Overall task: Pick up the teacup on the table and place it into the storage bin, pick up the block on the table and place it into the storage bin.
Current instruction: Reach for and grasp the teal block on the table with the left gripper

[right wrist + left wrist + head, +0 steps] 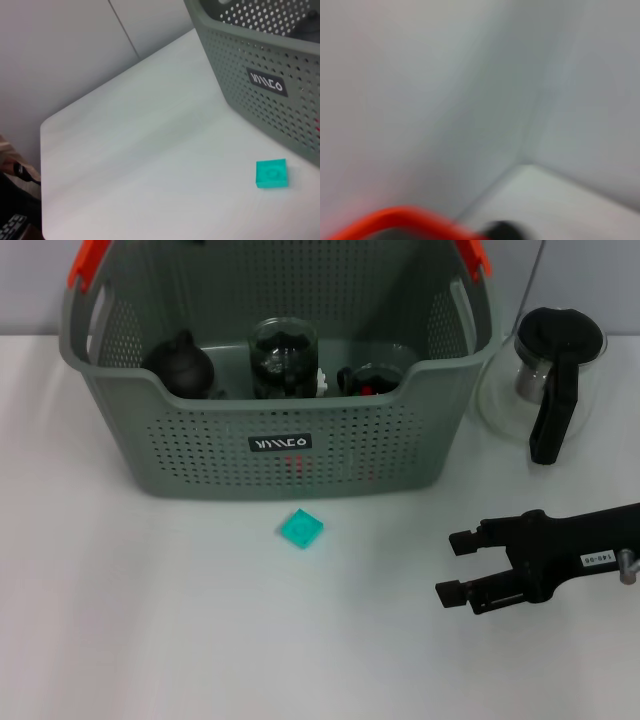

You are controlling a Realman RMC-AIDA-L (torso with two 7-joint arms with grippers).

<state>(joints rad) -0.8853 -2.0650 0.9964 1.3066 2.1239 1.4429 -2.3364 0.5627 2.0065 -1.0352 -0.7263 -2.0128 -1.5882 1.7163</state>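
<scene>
Clearly nearer, the black right gripper hovers with fingers spread and empty over the white tabletop's right side; the small teal square block lies leftward, just before the grey-green perforated storage bin.

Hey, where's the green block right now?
In the head view the block lies on the table, just in front of the bin below its label, left of the open right hand.

On my head camera I see only the right arm's matte black claw. It has two straight, flat fingers with squared tips. The black body behind carries a small white label with dark print and a silver screw.
</scene>
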